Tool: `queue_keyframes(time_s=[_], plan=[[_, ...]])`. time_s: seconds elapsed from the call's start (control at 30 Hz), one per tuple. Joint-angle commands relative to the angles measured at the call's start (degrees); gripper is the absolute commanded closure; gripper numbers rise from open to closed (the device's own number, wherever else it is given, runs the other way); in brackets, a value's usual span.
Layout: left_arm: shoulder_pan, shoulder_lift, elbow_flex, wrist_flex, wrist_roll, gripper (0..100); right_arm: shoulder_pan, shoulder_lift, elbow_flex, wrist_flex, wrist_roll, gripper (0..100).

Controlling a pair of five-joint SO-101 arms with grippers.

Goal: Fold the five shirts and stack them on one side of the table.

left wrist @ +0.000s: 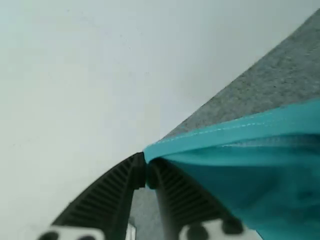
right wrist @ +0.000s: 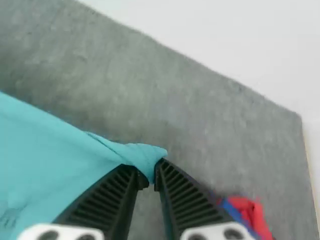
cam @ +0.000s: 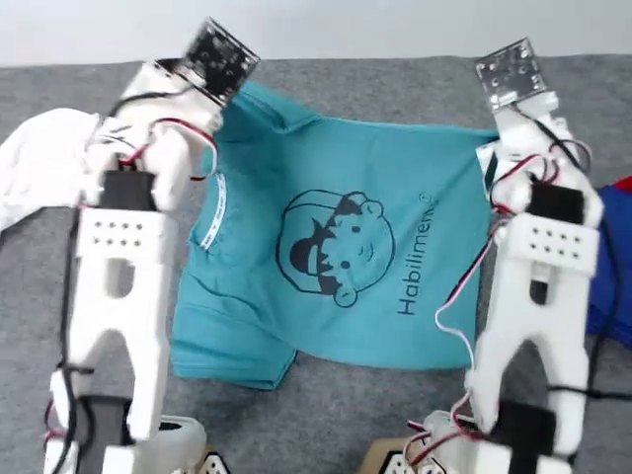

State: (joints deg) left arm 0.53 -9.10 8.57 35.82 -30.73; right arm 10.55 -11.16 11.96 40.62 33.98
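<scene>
Shirt (cam: 395,178) seemingly pinched by left gripper (left wrist: 145,169), right gripper (right wrist: 151,176).

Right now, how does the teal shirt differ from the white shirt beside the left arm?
The teal shirt is spread out between the arms; the white shirt sits bunched beside the left arm. The teal shirt carries a cartoon print; the white shirt looks plain. The left gripper and right gripper each pinch the teal shirt's edge; neither touches the white shirt. Only the white shirt rests fully on the gray table.

The spread shirt (cam: 336,247) was partly lifted off the table (cam: 395,84) between the left gripper (left wrist: 145,169) and right gripper (right wrist: 151,176), pinched by both; a bunched shirt (cam: 39,168) lay outside the left.
</scene>
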Motion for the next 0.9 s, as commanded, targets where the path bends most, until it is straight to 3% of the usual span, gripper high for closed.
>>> queue_keyframes(time_s=[0.0,0.17,0.3,0.53,0.63,0.87], plan=[[-1.6,4.1,-0.7,-9.3,-0.2,100,-0.7,2.9,-0.6,-8.4,0.2,98.7],[-4.0,14.2,-11.3,-14.9,3.3,100,-0.7,4.4,-0.6,-15.8,0.2,98.7],[-4.6,21.4,-23.4,-14.8,7.9,100,-0.7,4.7,-0.6,-21.4,0.5,98.8],[-4.1,28.0,-35.1,-14.1,8.4,100,-0.7,4.8,-0.6,-25.0,0.6,98.8],[-3.6,27.9,-36.9,-6.6,8.4,100,-0.7,4.8,-0.5,-21.7,0.8,98.8],[-1.6,28.5,-47.2,28.7,2.6,100,-1.7,5.0,-0.2,-3.6,8.1,98.8]])
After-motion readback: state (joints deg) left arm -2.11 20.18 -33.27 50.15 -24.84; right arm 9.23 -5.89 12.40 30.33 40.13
